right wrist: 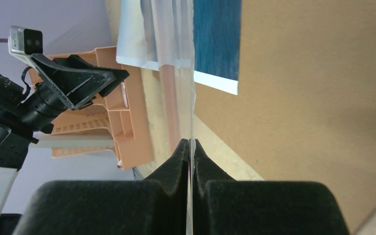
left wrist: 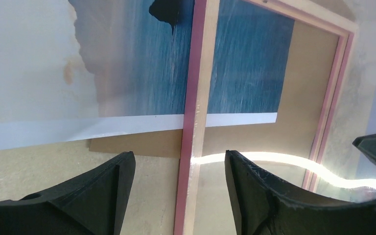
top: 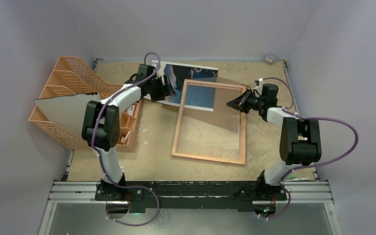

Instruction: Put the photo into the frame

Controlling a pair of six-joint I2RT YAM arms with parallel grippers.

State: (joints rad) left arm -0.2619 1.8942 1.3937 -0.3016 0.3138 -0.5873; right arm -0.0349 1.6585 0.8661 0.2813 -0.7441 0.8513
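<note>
Top external: photo (top: pixel 196 72) not yet in the frame (top: pixel 178 128), pane lifted
At the frame's 2 o'clock the right pincer (top: pixel 236 104) was clamped on the edge of the clear pane (right wrist: pixel 192 88), holding it tilted; the left pincer (top: pixel 169 90) hung open astride the frame's side at 10 o'clock. The photo lay face up on the table (top: pixel 147 164) at 12 o'clock, one corner under the frame. Next, the left pincer probably needs to pinch the print's edge and slide it squarely beneath the pane
</note>
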